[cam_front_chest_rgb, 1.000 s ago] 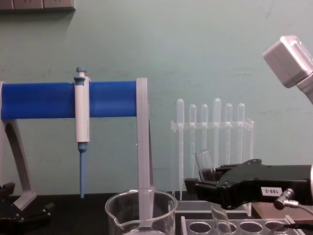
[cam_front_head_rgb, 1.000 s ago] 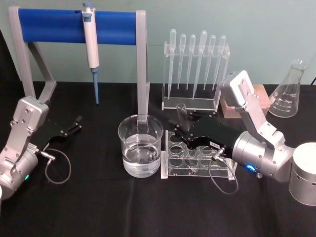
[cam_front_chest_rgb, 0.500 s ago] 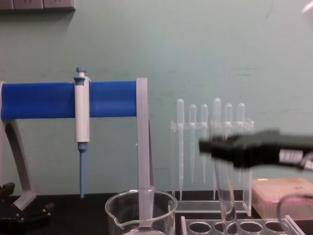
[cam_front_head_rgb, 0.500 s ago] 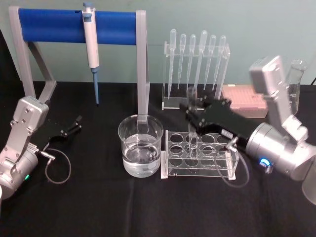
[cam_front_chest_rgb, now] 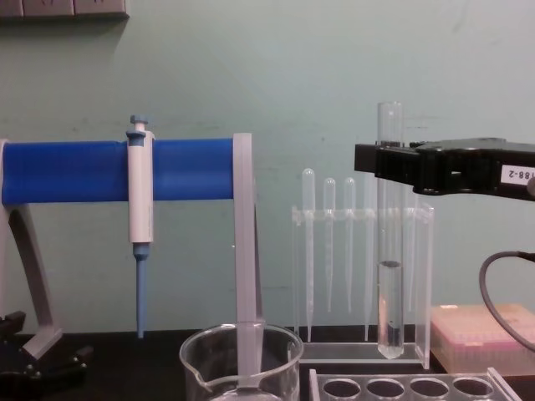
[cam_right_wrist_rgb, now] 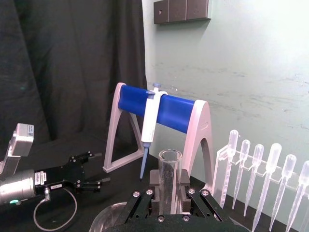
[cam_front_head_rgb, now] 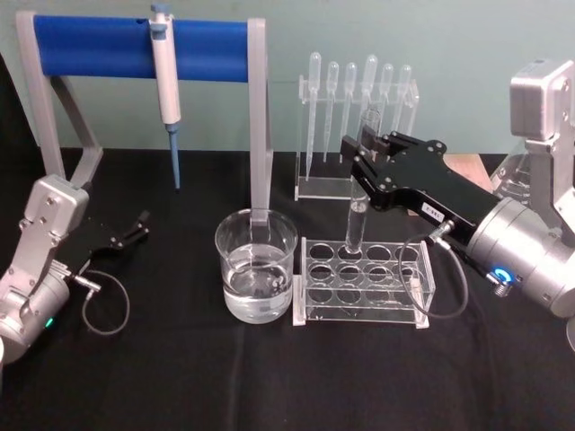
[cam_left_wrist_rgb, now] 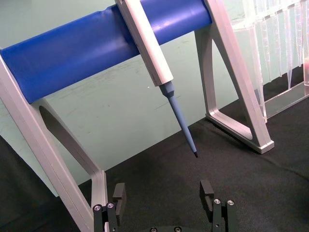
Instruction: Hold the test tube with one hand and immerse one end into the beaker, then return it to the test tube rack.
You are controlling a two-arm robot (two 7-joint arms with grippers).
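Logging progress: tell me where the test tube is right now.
In the head view the test tube hangs upright in the right gripper, just above the test tube rack, right of the beaker; the left gripper is parked at far left.

We record: one table (cam_front_head_rgb: 269, 377), draped in black cloth; one pale green wall (cam_front_chest_rgb: 292, 67) behind it, matt, faintly scuffed; one dark three-part plate (cam_right_wrist_rgb: 182, 10) mounted high on that wall; one black curtain (cam_right_wrist_rgb: 67, 63) hanging in folds beside the wall. We note even lighting.

Black right gripper (cam_front_head_rgb: 363, 151) on silver, blue-lit wrist (cam_front_head_rgb: 519, 259).
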